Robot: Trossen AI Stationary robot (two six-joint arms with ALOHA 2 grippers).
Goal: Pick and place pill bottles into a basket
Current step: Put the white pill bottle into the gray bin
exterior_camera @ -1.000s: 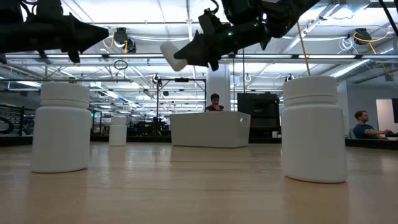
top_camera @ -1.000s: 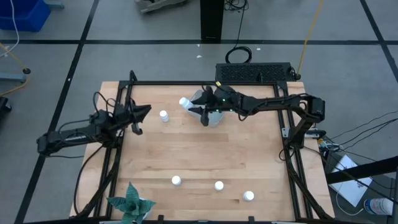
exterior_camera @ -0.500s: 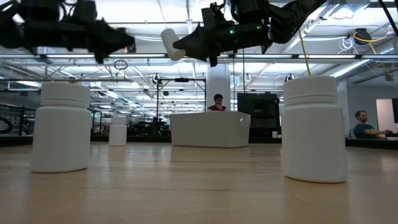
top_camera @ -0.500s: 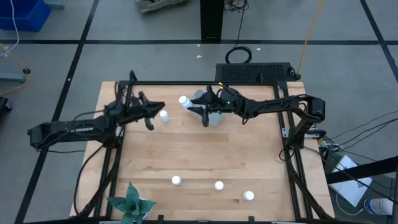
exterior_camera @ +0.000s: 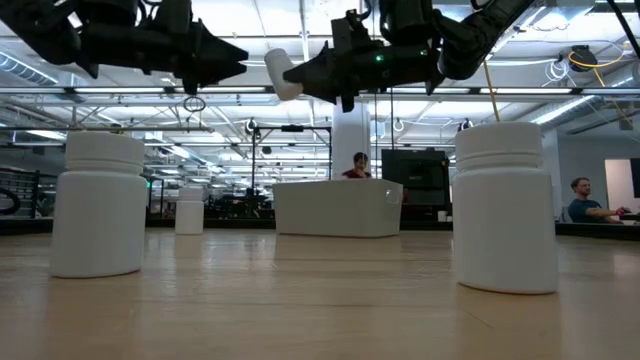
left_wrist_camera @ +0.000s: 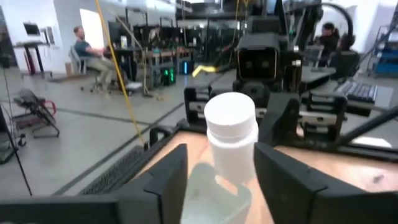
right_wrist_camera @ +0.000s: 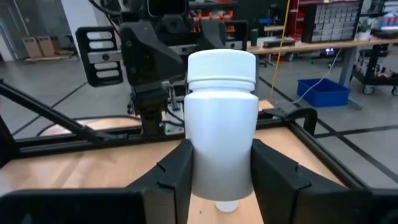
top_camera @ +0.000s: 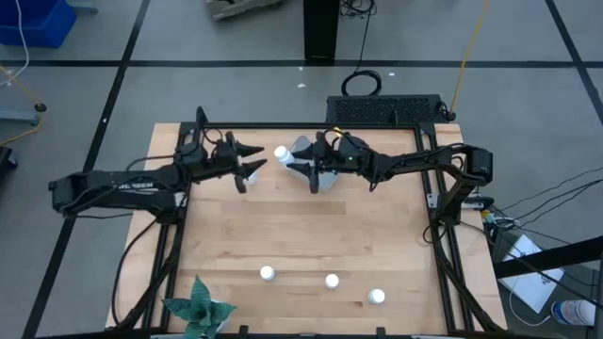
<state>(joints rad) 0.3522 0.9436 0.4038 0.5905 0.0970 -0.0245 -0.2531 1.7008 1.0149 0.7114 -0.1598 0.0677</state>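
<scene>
Right end effector [top_camera: 300, 161]: raised above the far middle of the pale wooden desk [top_camera: 301, 235], its two dark fingers pinching a small white cylindrical pill bottle with a round white cap [top_camera: 281, 153]. The held bottle juts past the fingertips toward the left arm; in the right wrist view it fills the gap between the fingers [right_wrist_camera: 175, 175], cap outward [right_wrist_camera: 222, 134].

Left end effector [top_camera: 252, 158]: also raised, just beside the held bottle, fingers spread apart. In the left wrist view the held bottle [left_wrist_camera: 231, 134] stands between and just beyond the two spread fingers [left_wrist_camera: 165, 180], not touching them.

Shallow light grey-blue rectangular basket with rounded corners [top_camera: 323, 177]: on the far middle of the desk, largely covered by the right end effector in the high view. In the low view it shows as a pale low bin [exterior_camera: 338, 209].

Remaining white pill bottles: three in a loose row along the near edge of the desk, at left [top_camera: 268, 274], middle [top_camera: 332, 281] and right [top_camera: 377, 297], well apart from both end effectors. One more stands far back in the low view [exterior_camera: 189, 216], beside the basket.

Green star-shaped paper plant [top_camera: 198, 307]: near left corner of the desk.
</scene>
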